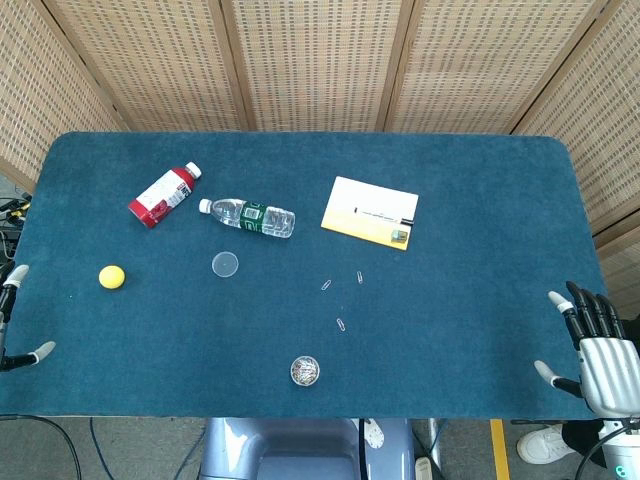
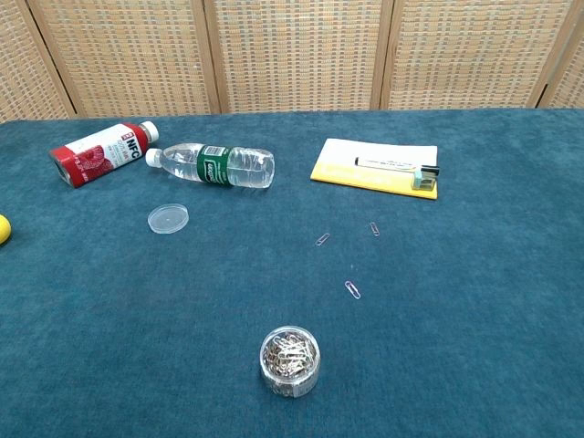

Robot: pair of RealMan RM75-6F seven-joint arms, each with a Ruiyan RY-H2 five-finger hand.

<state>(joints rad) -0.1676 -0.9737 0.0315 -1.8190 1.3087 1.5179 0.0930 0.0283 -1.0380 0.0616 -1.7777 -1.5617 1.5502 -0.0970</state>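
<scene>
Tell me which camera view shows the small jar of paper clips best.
The chest view: the jar of paper clips is near and large there, with its clear wall and the clips inside visible. The head view shows it only from above, as a small round thing near the table's front edge.

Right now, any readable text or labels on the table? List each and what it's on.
"NFC": white letters on the red bottle lying on its side.
Green label on the clear water bottle: print too small to read.
Pen on the yellow notepad: markings too blurred to read.
Nothing else carries text.
</scene>
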